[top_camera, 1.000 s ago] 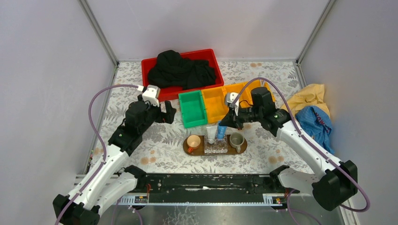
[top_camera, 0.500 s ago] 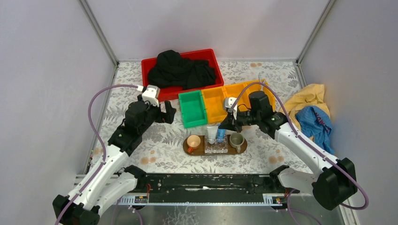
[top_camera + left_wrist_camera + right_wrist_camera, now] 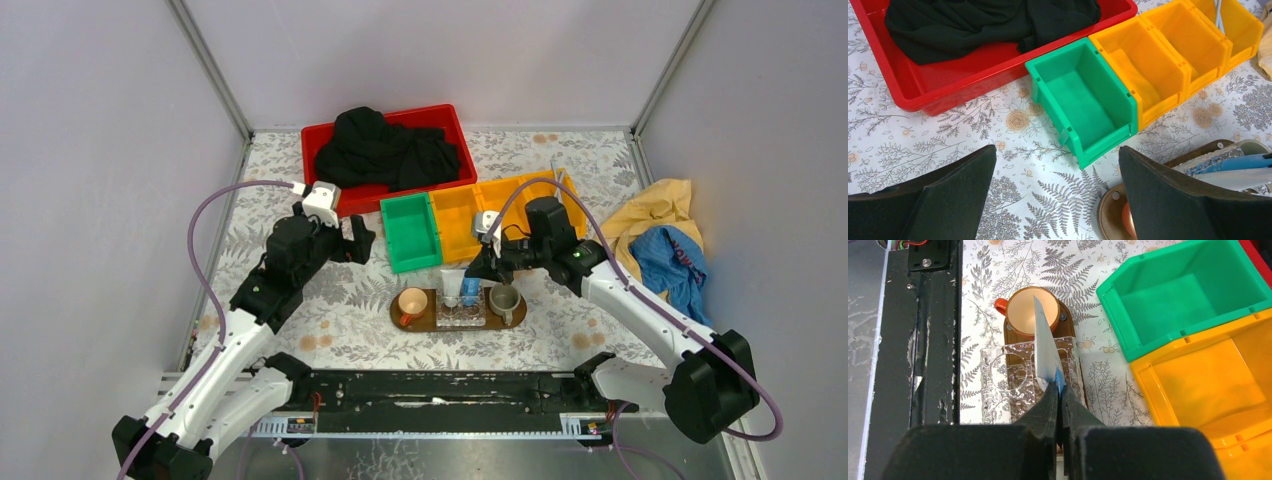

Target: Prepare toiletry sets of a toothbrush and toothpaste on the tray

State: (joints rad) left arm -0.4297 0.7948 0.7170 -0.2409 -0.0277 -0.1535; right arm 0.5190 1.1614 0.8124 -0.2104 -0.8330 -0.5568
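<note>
Grey walls (image 3: 100, 150) overhead; toothpaste (image 3: 1044, 350) pinch wrist-side

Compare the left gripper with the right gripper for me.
The left gripper is open wide; the right gripper is shut. The left gripper holds nothing; the right gripper pinches the blue toothpaste. The left gripper hangs near the green bin, the right gripper over the tray. Both are black.

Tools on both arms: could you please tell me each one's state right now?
Left tool: open, holding nothing.
Right tool: closed on the blue toothpaste.
</note>
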